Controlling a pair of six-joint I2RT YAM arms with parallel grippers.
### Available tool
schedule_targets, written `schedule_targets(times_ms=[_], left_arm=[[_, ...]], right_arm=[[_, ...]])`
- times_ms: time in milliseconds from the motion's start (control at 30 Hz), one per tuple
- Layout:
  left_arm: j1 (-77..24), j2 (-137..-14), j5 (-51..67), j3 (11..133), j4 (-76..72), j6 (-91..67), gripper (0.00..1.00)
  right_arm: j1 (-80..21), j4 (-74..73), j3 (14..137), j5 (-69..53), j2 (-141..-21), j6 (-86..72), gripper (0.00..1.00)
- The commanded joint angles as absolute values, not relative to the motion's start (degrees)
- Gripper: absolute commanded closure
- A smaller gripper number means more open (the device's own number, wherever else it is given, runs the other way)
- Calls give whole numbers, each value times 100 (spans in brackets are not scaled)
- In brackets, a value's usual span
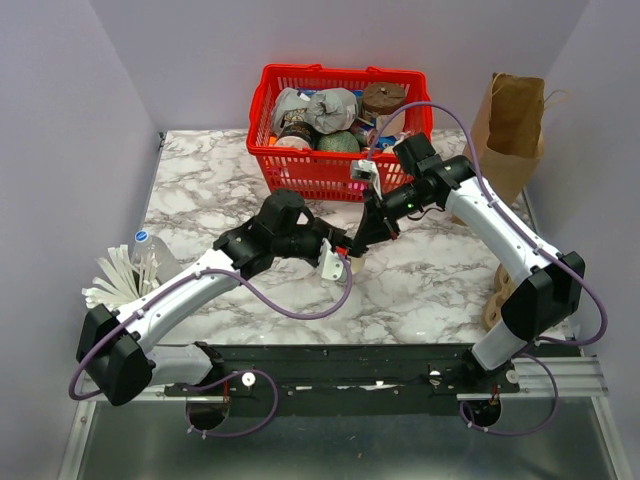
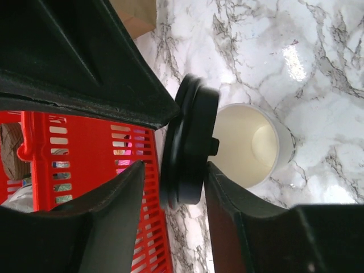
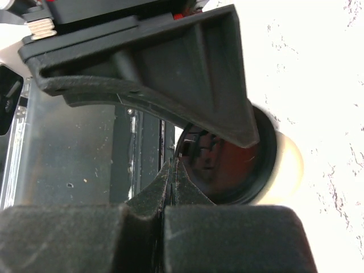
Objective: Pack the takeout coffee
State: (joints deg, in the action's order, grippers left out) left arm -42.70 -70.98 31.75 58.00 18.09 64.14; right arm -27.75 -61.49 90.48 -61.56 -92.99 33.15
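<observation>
While the left end effector [image 2: 175,142] pinches a round black object, the cup standing separate just beyond, keep that squeeze light. Whether the right end effector [image 3: 210,153], close against the object, grips I cannot tell; secure it before releasing.

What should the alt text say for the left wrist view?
The left gripper is closed on a round black object, with a cream takeout coffee cup standing beyond it on the marble table. A red basket shows at the left; a brown paper bag corner shows at the top.
</observation>
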Motion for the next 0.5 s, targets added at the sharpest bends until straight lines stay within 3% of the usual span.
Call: schedule_targets(times_ms=[0, 200, 333, 400, 467], left_arm=[[-4307, -7172, 3489, 6029, 2101, 6812, 55], [-4307, -7383, 3533, 6240, 2460, 6838, 67], [-4307, -7400, 3551, 6231, 2479, 6584, 68], [-4289, -7383, 3560, 6170, 2426, 6199, 68], [-4202, -7365, 3630, 6126, 2234, 5646, 69]], right_arm=[[-2812, -6232, 9176, -6012, -9325, 3445, 99], [-2804, -6240, 9176, -5985, -9360, 3445, 99], [-2778, -6258, 9360, -5862, -9316, 3410, 96], [-2585, -6442, 9614, -6080, -9308, 3410, 87], [-2383, -6399, 9896, -6248, -9246, 3200, 70]])
